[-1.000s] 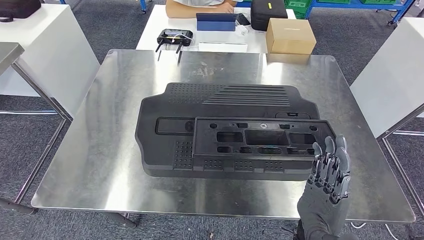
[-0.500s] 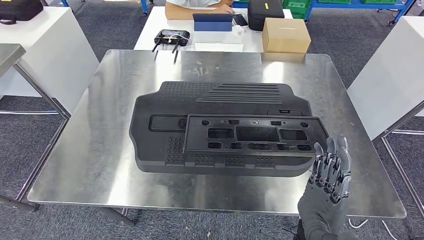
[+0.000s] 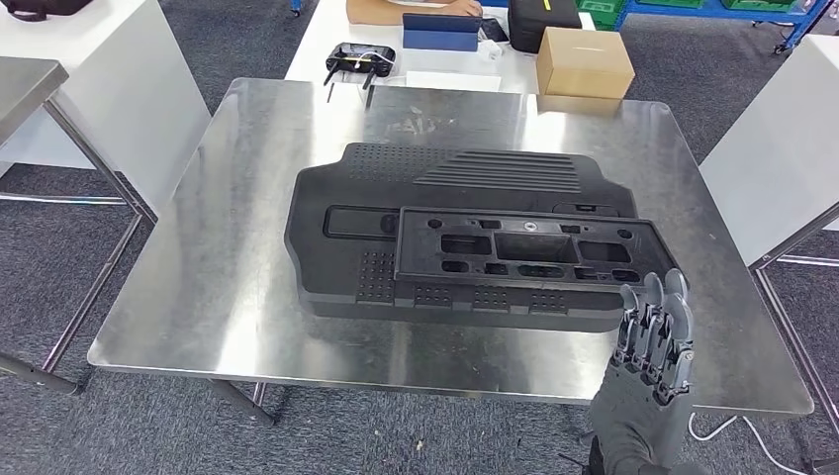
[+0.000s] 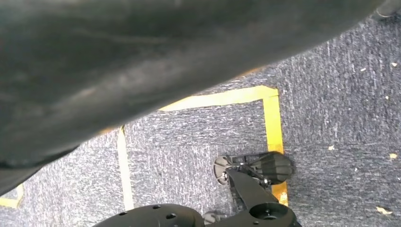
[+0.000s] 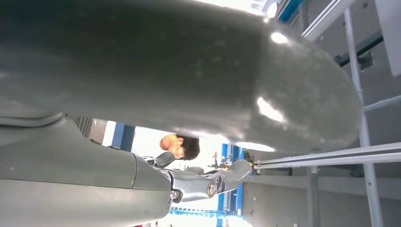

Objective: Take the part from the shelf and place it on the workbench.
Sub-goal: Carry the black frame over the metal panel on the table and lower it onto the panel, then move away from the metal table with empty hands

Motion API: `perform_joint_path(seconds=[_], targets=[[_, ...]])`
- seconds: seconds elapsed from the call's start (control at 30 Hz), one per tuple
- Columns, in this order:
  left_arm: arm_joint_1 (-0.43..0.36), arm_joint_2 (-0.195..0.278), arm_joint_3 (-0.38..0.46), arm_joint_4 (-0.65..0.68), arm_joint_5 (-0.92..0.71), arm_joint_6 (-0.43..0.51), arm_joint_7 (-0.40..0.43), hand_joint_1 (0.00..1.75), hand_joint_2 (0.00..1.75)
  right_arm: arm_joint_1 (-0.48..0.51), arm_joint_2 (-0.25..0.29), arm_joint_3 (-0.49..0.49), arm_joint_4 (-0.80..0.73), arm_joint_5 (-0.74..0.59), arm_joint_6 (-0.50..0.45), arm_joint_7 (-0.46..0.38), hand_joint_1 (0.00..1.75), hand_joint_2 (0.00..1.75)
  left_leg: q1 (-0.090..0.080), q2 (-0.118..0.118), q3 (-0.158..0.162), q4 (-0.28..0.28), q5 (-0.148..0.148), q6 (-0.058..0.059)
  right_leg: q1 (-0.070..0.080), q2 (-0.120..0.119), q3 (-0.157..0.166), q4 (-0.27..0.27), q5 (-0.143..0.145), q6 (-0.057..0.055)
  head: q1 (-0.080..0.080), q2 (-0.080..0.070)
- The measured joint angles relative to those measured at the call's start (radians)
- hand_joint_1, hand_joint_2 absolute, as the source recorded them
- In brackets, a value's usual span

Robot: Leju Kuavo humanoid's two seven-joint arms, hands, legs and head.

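While part [image 3: 475, 242] flat on workbench [image 3: 198, 297], right hand [image 3: 651, 341] empty, fingers straight; floor tape [image 4: 222, 99] below.

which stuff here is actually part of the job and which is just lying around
Part of the job:
black plastic part, lying on the workbench
steel workbench
right hand, raised at the part's near right corner

Just lying about:
cardboard box
black controller
blue tablet
black case

Grey right hand [image 3: 648, 341], dark segmented fingers [image 3: 653, 317], silver joints, ribbed cover
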Motion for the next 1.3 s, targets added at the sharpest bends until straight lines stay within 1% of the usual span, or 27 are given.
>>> perform_joint_path(seconds=[0.03, 0.07, 0.13, 0.17, 0.2, 0.27, 0.33, 0.37, 0.4, 0.43, 0.5, 0.53, 0.57, 0.67, 0.7, 0.73, 0.8, 0.87, 0.9, 0.93, 1.0, 1.03, 1.07, 1.1, 1.2, 1.23, 1.3], targets=[[0.000, 0.000, 0.000, 0.000, 0.000, 0.000, 0.000, 0.00, 0.00, 0.000, 0.000, 0.000, 0.000, 0.000, 0.000, 0.000, 0.00, 0.00, -0.001, -0.001, -0.002, -0.001, 0.006, -0.005, 0.003, 0.001, 0.035, -0.058, 0.016, -0.002, -0.001, 0.000], [0.000, 0.000, 0.000, 0.000, 0.000, 0.000, 0.000, 0.00, 0.00, 0.000, 0.000, 0.000, 0.000, 0.000, 0.000, 0.000, 0.00, 0.00, -0.001, -0.002, -0.003, -0.001, 0.011, -0.010, 0.006, 0.002, 0.052, -0.092, 0.024, -0.006, -0.002, 0.000], [-0.001, -0.001, 0.000, 0.000, 0.001, -0.001, 0.000, 0.00, 0.00, 0.002, 0.000, 0.000, 0.000, 0.000, 0.000, 0.000, 0.00, 0.00, 0.000, -0.003, -0.004, -0.005, 0.023, -0.025, 0.009, 0.003, 0.045, -0.100, 0.035, -0.017, -0.003, 0.000], [0.000, -0.001, 0.001, 0.000, 0.001, -0.002, 0.000, 0.00, 0.00, 0.002, 0.000, 0.000, 0.000, -0.001, -0.001, 0.000, 0.00, 0.00, 0.001, -0.002, -0.007, -0.004, 0.024, -0.031, 0.005, 0.003, 0.040, -0.104, 0.040, -0.025, -0.003, 0.000], [0.001, -0.001, 0.001, 0.000, 0.002, -0.003, 0.000, 0.00, 0.00, 0.002, 0.000, -0.001, 0.000, -0.002, -0.001, 0.000, 0.00, 0.00, 0.003, -0.001, -0.012, 0.005, 0.012, -0.037, 0.001, 0.002, 0.036, -0.106, 0.047, -0.033, -0.004, 0.000], [0.002, 0.000, 0.003, 0.000, 0.002, -0.003, 0.000, 0.00, 0.00, 0.003, 0.001, -0.002, 0.000, -0.004, -0.002, 0.000, 0.00, 0.00, 0.007, 0.001, -0.036, 0.079, -0.064, -0.045, -0.007, -0.001, 0.023, -0.110, 0.063, -0.049, -0.007, 0.000], [0.002, 0.001, 0.005, 0.000, 0.002, -0.004, 0.000, 0.00, 0.00, 0.003, 0.001, -0.003, 0.001, -0.008, -0.003, 0.000, 0.00, 0.00, 0.010, 0.003, -0.070, 0.209, -0.155, -0.053, -0.005, -0.004, 0.010, -0.109, 0.076, -0.055, -0.008, 0.000], [0.002, 0.000, 0.006, 0.000, 0.002, -0.004, 0.000, 0.00, 0.00, 0.004, 0.001, -0.003, 0.002, -0.009, -0.003, 0.000, 0.00, 0.00, 0.012, 0.003, -0.076, 0.257, -0.176, -0.058, -0.004, -0.005, 0.004, -0.107, 0.082, -0.053, -0.008, 0.000], [0.002, 0.000, 0.007, 0.000, 0.002, -0.004, 0.000, 0.00, 0.00, 0.004, 0.001, -0.003, 0.003, -0.010, -0.003, 0.000, 0.00, 0.00, 0.014, 0.004, -0.067, 0.273, -0.175, -0.061, -0.005, -0.006, -0.002, -0.105, 0.087, -0.050, -0.009, 0.000], [0.002, 0.001, 0.008, 0.000, 0.002, -0.004, 0.000, 0.00, 0.00, 0.004, 0.001, -0.004, 0.003, -0.011, -0.004, 0.000, 0.00, 0.00, 0.018, 0.004, -0.038, 0.248, -0.157, -0.064, -0.006, -0.006, -0.008, -0.100, 0.091, -0.047, -0.008, 0.000], [0.001, 0.001, 0.009, 0.000, 0.002, -0.004, 0.000, 0.00, 0.00, 0.004, 0.001, -0.004, 0.004, -0.013, -0.004, 0.000, 0.00, 0.00, 0.024, 0.004, 0.059, 0.116, -0.117, -0.071, -0.008, -0.007, -0.024, -0.085, 0.096, -0.040, -0.009, 0.000], [0.001, 0.001, 0.009, 0.000, 0.002, -0.004, 0.000, 0.00, 0.00, 0.004, 0.001, -0.004, 0.004, -0.014, -0.004, 0.000, 0.00, 0.00, 0.025, 0.002, 0.094, 0.060, -0.104, -0.069, -0.008, -0.008, -0.032, -0.077, 0.098, -0.036, -0.009, 0.000], [0.000, 0.001, 0.010, 0.001, 0.002, -0.004, 0.000, 0.00, 0.00, 0.004, 0.001, -0.004, 0.004, -0.014, -0.004, 0.000, 0.00, 0.00, 0.024, -0.001, 0.113, 0.025, -0.100, -0.066, -0.006, -0.008, -0.039, -0.070, 0.100, -0.032, -0.009, 0.000], [-0.001, 0.001, 0.010, 0.002, 0.002, -0.004, 0.000, 0.00, 0.00, 0.004, 0.001, -0.005, 0.004, -0.013, -0.004, 0.000, 0.00, 0.00, 0.017, -0.006, 0.094, 0.015, -0.089, -0.041, -0.005, -0.007, -0.053, -0.067, 0.115, -0.009, -0.009, 0.000], [-0.001, 0.001, 0.010, 0.002, 0.001, -0.004, 0.000, 0.00, 0.00, 0.004, 0.001, -0.005, 0.004, -0.014, -0.004, 0.000, 0.00, 0.00, 0.015, -0.005, 0.084, 0.013, -0.081, -0.030, -0.007, -0.006, -0.062, -0.060, 0.108, -0.004, -0.009, 0.000], [-0.002, 0.001, 0.010, 0.002, 0.001, -0.004, 0.000, 0.00, 0.00, 0.004, 0.001, -0.005, 0.004, -0.015, -0.004, 0.000, 0.00, 0.00, 0.015, -0.003, 0.073, 0.011, -0.071, -0.018, -0.008, -0.004, -0.076, -0.041, 0.089, -0.005, -0.007, 0.000], [-0.003, 0.002, 0.010, 0.002, 0.000, -0.004, 0.000, 0.00, 0.00, 0.003, 0.001, -0.005, 0.004, -0.017, -0.004, 0.000, 0.00, 0.00, 0.013, -0.001, 0.046, 0.010, -0.051, -0.003, -0.008, -0.002, -0.119, 0.060, 0.011, -0.018, -0.003, 0.000], [-0.003, 0.003, 0.010, 0.002, -0.001, -0.004, 0.000, 0.00, 0.00, 0.003, 0.001, -0.005, 0.004, -0.017, -0.004, 0.000, 0.00, 0.00, 0.008, 0.001, 0.017, 0.010, -0.029, 0.001, -0.007, -0.001, -0.154, 0.187, -0.053, -0.022, -0.001, 0.000], [-0.003, 0.003, 0.010, 0.002, -0.001, -0.005, 0.000, 0.00, 0.00, 0.003, 0.001, -0.005, 0.005, -0.017, -0.004, 0.000, 0.00, 0.00, 0.007, 0.003, 0.003, 0.011, -0.017, 0.001, -0.006, 0.000, -0.153, 0.218, -0.058, -0.017, -0.001, 0.000], [-0.003, 0.003, 0.010, 0.002, -0.001, -0.005, 0.000, 0.00, 0.00, 0.003, 0.000, -0.005, 0.005, -0.018, -0.004, 0.000, 0.00, 0.00, 0.006, 0.003, -0.010, 0.011, -0.006, 0.000, -0.005, 0.000, -0.132, 0.213, -0.046, -0.008, -0.001, 0.000], [-0.003, 0.003, 0.010, 0.002, -0.002, -0.005, 0.000, 0.00, 0.00, 0.003, 0.000, -0.005, 0.006, -0.018, -0.004, 0.000, 0.00, 0.00, 0.005, 0.003, -0.031, 0.012, 0.015, -0.003, -0.001, 0.000, -0.038, 0.097, -0.004, 0.001, -0.001, 0.000], [-0.003, 0.003, 0.010, 0.002, -0.002, -0.006, 0.000, 0.00, 0.00, 0.002, 0.000, -0.005, 0.006, -0.018, -0.004, 0.000, 0.00, 0.00, 0.004, 0.002, -0.038, 0.012, 0.024, -0.007, 0.003, 0.000, 0.022, 0.013, 0.002, -0.003, -0.001, 0.000], [-0.003, 0.002, 0.010, 0.002, -0.002, -0.006, 0.000, 0.00, 0.00, 0.001, 0.000, -0.005, 0.006, -0.018, -0.004, 0.000, 0.00, 0.00, 0.003, 0.002, -0.042, 0.011, 0.033, -0.013, 0.006, 0.000, 0.063, -0.051, 0.003, -0.009, -0.002, 0.000], [-0.003, 0.002, 0.010, 0.002, -0.002, -0.006, 0.000, 0.00, 0.00, 0.000, 0.000, -0.005, 0.006, -0.018, -0.004, 0.000, 0.00, 0.00, 0.002, 0.002, -0.043, 0.010, 0.041, -0.018, 0.009, 0.001, 0.087, -0.092, -0.002, -0.016, -0.002, 0.000], [-0.002, 0.002, 0.010, 0.002, -0.002, -0.006, 0.000, 0.00, 0.00, -0.002, 0.001, -0.005, 0.006, -0.018, -0.004, 0.000, 0.00, 0.00, 0.006, 0.003, -0.045, 0.005, 0.055, -0.039, 0.008, 0.000, 0.079, -0.111, 0.010, -0.034, 0.000, 0.000], [-0.001, 0.003, 0.010, 0.002, -0.002, -0.006, 0.000, 0.00, 0.00, -0.001, 0.001, -0.005, 0.006, -0.018, -0.004, 0.000, 0.00, 0.00, 0.007, 0.004, -0.051, 0.018, 0.035, -0.045, 0.004, -0.001, 0.073, -0.112, 0.020, -0.043, -0.002, 0.000], [0.000, 0.005, 0.011, 0.003, -0.002, -0.006, 0.000, 0.00, 0.00, -0.001, 0.002, -0.006, 0.006, -0.018, -0.004, 0.000, 0.00, 0.00, 0.010, 0.004, -0.079, 0.106, -0.055, -0.053, -0.003, -0.003, 0.056, -0.114, 0.040, -0.056, -0.005, 0.000]])
